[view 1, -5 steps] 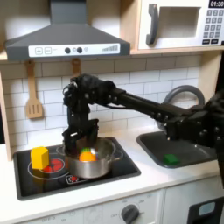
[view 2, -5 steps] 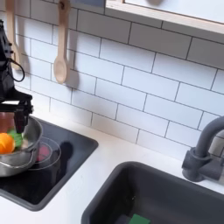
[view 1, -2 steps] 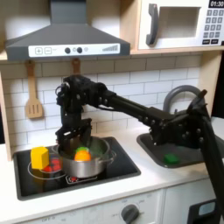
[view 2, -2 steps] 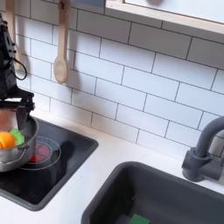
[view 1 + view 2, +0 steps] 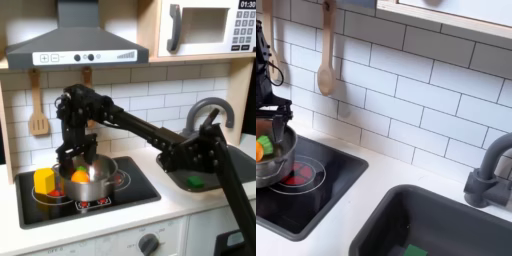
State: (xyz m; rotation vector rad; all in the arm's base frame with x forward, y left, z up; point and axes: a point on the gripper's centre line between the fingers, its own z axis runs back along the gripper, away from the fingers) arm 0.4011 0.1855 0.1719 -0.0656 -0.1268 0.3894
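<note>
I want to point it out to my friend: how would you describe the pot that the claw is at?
Look at the black stovetop under the grey range hood in the first exterior view. In its middle sits a round silver metal pot with an orange ball inside, the claw at its rim. It is the one shiny metal thing there; the yellow block beside it is plain and solid.

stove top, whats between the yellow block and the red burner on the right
In the first exterior view, the metal pot with an orange ball inside sits between the yellow block and the red burner.
</note>
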